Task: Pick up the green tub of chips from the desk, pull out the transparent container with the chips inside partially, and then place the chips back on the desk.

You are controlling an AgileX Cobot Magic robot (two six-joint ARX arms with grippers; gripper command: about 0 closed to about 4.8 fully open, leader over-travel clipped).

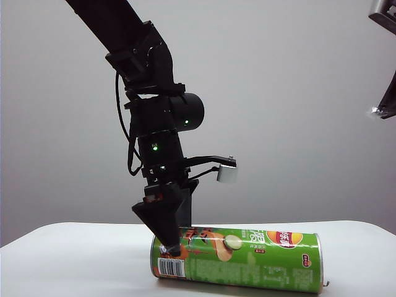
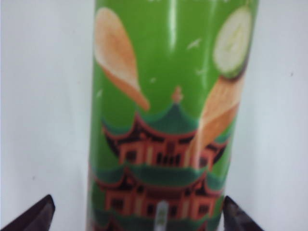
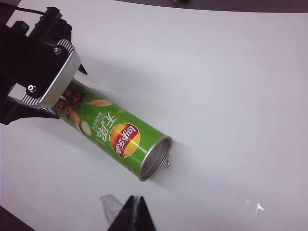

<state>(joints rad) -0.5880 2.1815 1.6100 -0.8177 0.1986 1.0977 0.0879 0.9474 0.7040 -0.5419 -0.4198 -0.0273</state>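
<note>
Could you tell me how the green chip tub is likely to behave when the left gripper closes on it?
Lying on its side on the desk, the green tub of chips could probably roll. Its glossy wall may be slippery. The open left gripper straddles it near one end, so it might tilt when lifted.

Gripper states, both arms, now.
Left gripper: open, straddling the lying bright green cylindrical chip can.
Right gripper: shut, empty, above the white desk.

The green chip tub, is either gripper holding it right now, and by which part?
Nothing is held. The left gripper straddles the green chip tub near its barcode end, fingers open. The right gripper is shut, away from it.
</note>
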